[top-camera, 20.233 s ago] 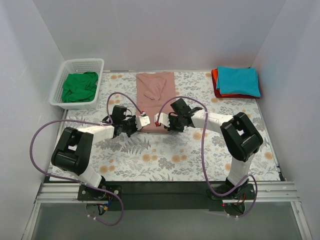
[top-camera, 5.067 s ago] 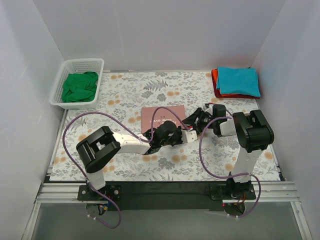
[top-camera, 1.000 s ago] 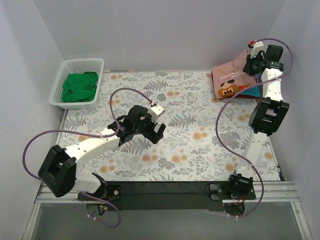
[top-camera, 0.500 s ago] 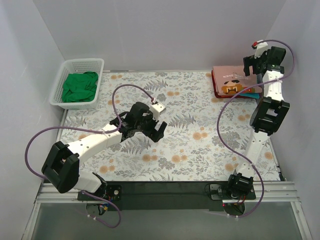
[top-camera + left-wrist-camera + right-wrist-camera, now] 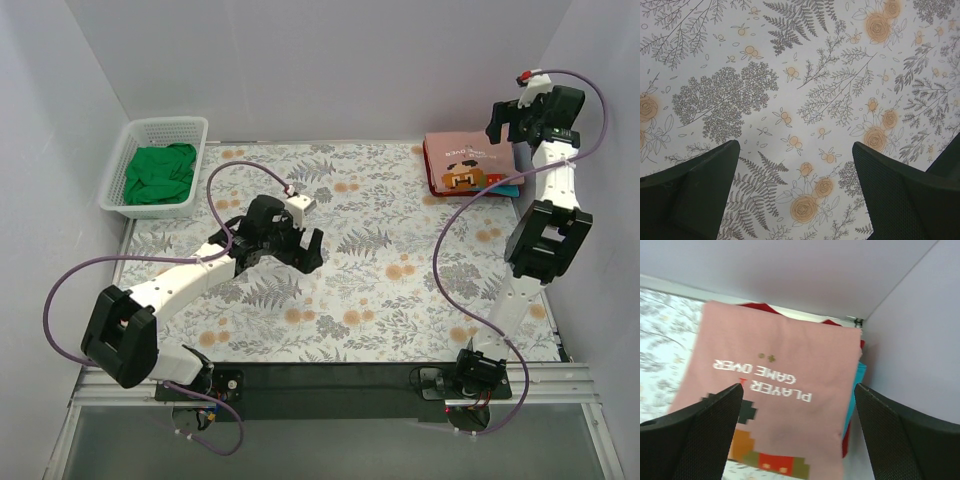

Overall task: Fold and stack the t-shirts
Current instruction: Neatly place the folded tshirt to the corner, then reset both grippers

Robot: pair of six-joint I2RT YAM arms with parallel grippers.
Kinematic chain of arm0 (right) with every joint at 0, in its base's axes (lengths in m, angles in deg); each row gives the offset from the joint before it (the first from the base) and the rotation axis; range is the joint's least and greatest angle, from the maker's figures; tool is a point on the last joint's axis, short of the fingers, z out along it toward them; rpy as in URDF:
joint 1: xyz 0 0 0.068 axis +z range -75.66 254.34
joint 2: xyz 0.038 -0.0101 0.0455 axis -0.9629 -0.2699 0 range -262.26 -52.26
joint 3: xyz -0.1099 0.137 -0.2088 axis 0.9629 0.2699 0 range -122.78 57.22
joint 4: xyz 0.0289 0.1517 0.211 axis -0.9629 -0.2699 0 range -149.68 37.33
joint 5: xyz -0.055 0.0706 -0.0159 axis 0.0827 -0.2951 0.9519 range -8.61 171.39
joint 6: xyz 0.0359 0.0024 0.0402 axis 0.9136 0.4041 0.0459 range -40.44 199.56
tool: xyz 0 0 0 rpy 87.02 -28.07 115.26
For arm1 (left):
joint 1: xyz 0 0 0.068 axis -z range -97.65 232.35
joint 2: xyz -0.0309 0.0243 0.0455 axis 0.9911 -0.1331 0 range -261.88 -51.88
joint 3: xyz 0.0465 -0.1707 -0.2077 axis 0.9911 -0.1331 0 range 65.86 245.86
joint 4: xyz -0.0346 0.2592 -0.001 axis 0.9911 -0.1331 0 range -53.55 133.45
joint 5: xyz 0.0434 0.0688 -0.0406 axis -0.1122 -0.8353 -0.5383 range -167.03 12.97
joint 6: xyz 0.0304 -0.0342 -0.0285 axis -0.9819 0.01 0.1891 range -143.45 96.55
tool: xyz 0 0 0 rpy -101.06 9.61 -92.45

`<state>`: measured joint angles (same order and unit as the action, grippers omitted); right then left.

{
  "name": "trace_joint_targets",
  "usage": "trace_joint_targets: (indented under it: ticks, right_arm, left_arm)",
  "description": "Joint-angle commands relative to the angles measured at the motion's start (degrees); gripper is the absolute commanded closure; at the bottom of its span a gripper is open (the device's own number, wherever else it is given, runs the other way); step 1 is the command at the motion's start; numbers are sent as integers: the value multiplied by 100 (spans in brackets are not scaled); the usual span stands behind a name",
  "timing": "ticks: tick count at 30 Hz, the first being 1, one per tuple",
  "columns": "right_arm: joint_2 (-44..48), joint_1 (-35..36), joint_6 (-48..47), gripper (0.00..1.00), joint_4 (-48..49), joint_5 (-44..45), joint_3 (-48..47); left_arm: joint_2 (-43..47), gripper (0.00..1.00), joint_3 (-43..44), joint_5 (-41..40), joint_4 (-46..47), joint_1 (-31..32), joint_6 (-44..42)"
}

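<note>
The dusty-pink t-shirt [image 5: 468, 165] [image 5: 785, 360] lies folded, print up, on top of the stack at the back right corner. A teal t-shirt's edge [image 5: 506, 188] [image 5: 860, 374] and a red-orange one's edge [image 5: 846, 442] stick out beneath it. My right gripper [image 5: 505, 125] [image 5: 799, 386] hangs open above the stack, holding nothing. A green t-shirt [image 5: 158, 172] lies crumpled in the basket. My left gripper [image 5: 298, 250] [image 5: 795, 145] is open over bare floral cloth mid-table.
The white mesh basket [image 5: 140, 135] stands at the back left. The floral table cloth [image 5: 400, 290] covers the table. White walls close in the back and both sides, and the stack sits tight in the right corner.
My right gripper opened and let go of the pink t-shirt, which dropped flat onto the stack; the gripper rose and moved right. My left arm drew back slightly to the left.
</note>
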<state>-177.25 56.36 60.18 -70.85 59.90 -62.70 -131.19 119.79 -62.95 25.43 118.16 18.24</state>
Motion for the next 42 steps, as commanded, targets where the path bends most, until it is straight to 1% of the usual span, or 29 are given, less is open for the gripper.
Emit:
trace_joint_targets:
  ticks: [1,3,5,6,9,10,11,17,18,21,23,27,30,31,32,33,36,37,39,40,41,42]
  right_arm:
    - [546,-30,801,3,183,-382,310]
    - [467,-100,1084,5,174,-452,381]
    - [292,-179,1522,21,183,-583,373]
    - [204,-215,1672,40,183,-601,347]
    - [1,-276,1894,76,235,-400,434]
    - [1,-276,1885,96,322,-269,547]
    - [1,-276,1859,99,367,-24,696]
    - [18,-347,1507,99,429,663,1189]
    - [36,-347,1446,99,429,786,1399]
    - [132,-373,1235,99,682,1225,1908]
    - [185,-408,1156,99,832,1410,2060]
    - [317,-417,1024,99,903,1447,2209]
    - [580,-408,918,99,903,1429,2227]
    - [781,-408,875,94,903,1446,2227]
    - [896,-408,848,88,912,1455,2253]
    - [1010,-408,778,72,903,1429,2271]
    - [1651,-400,550,51,868,1210,2525]
    - [1845,-400,462,38,825,1113,2613]
    - [2416,-391,269,27,658,780,2876]
    - [2748,-391,68,19,318,665,2947]
    - [2908,-391,-65,12,114,429,2991]
    - [3058,-391,-179,9,-96,314,3079]
  left_arm:
    - [267,4,188,392,-44,-232,374]
    - [275,4,240,481,-44,-329,471]
    - [310,4,258,507,-61,-382,480]
    - [311,4,267,516,-87,-391,480]
    - [346,4,258,516,-166,-452,454]
    - [355,4,249,507,-193,-470,436]
    - [363,4,232,507,-219,-487,436]
    - [241,4,267,516,-255,-567,349]
    - [179,4,302,507,-255,-593,348]
    - [126,4,381,533,-272,-654,401]
    - [126,3,416,577,-333,-698,462]
    - [231,3,478,543,-483,-734,454]
    - [302,3,574,472,-623,-751,454]
    - [311,3,653,481,-711,-760,463]
    - [337,3,706,481,-755,-795,463]
    - [337,3,750,481,-808,-821,515]
    - [259,3,1101,472,-1176,-988,603]
    - [197,3,1206,533,-1482,-1058,577]
    - [4,3,1443,1050,-1913,-1348,402]
    - [-14,3,1445,1296,-2194,-1488,332]
    - [-32,3,1419,1907,-2310,-1811,218]
    - [-32,3,1323,2157,-2407,-1980,164]
